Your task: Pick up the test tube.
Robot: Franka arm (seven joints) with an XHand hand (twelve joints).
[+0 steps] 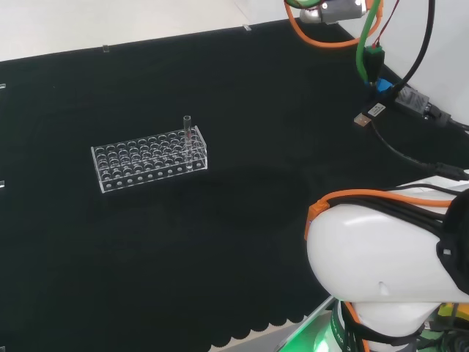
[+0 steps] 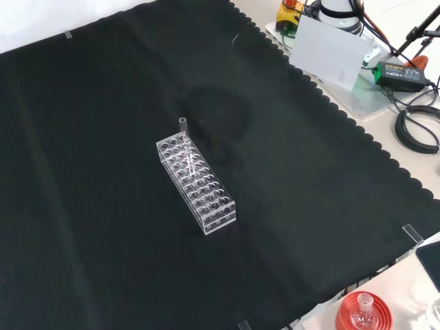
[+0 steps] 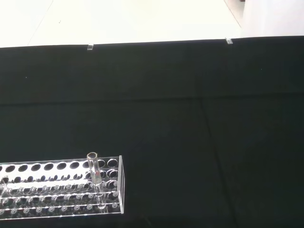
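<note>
Tube (image 1: 187,139) is standing up in one end of the clear rack (image 1: 149,160) | hand: can't tell its state | reaching next: come straight down, pinch the top, lift straight.

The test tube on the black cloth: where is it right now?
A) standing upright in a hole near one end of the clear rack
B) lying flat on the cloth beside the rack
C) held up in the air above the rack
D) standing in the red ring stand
A: the test tube stands upright in a hole near one end of the clear rack, its open top poking above the rack's top plate; the front view shows the same.
</note>
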